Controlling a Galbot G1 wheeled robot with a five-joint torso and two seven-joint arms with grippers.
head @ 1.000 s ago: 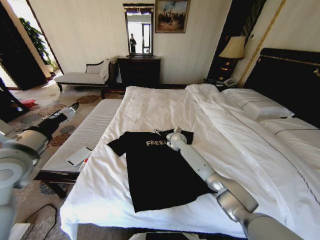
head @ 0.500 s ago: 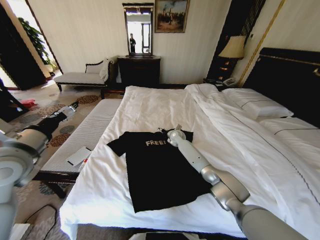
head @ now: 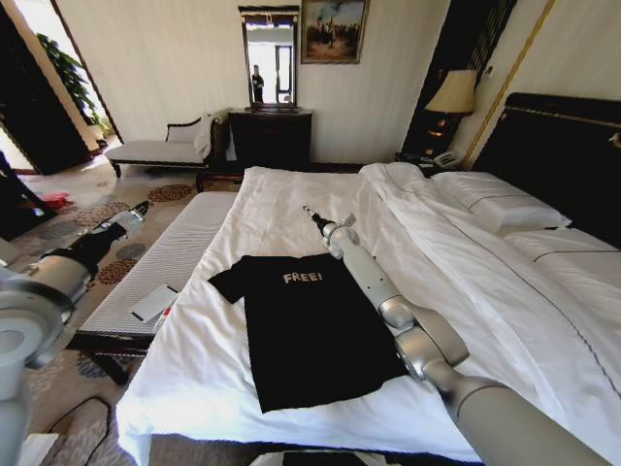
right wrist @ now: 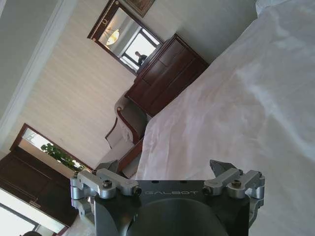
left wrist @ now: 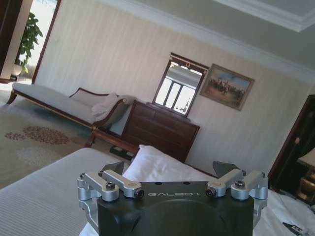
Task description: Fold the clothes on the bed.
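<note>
The black T-shirt [head: 309,325] lay flat near the bed's [head: 291,199] foot edge while the right gripper [head: 309,213], jaws apart and empty, hovered beyond its collar; a clean fold wanted a low, square pinch at one edge.

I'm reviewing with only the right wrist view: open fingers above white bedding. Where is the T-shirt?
Observer: In the head view the black T-shirt lies flat on the bed, nearer the robot than the right gripper, which hangs over bare sheet beyond the collar.
Operator: Is it folded?
Observer: Its "FREE!" lettering faces up and one sleeve is spread toward the robot's left; the right arm hides the other side.
Operator: And the left arm?
Observer: The left gripper is off the bed, out near the bench, open and empty.
</note>
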